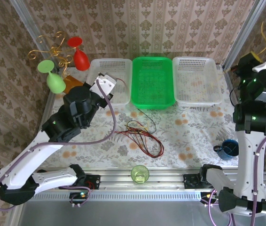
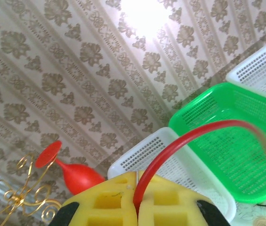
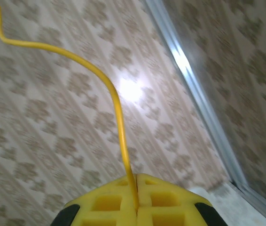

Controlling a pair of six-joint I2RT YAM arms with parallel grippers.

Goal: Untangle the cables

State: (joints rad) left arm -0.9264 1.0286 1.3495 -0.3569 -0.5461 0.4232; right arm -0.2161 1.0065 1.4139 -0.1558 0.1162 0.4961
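Smoothly arched red cable (image 2: pixel 194 133), thin curved yellow cable (image 3: pixel 120 113).

Our white-shelled left arm (image 1: pixel 29 157) and right arm (image 1: pixel 248 153): black rounded joint housings, green indicator lights (image 1: pixel 253 84) glowing. Thick purple cables (image 1: pixel 111 115) trail alongside. Left gripper (image 2: pixel 136 188), right gripper (image 3: pixel 136 188): yellow grid-moulded pads (image 2: pixel 107 201), black corners.

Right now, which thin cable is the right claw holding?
The thin yellow cable, pinched in the right claw. The left claw grips a red cable; the remaining cables lie tangled on the table.
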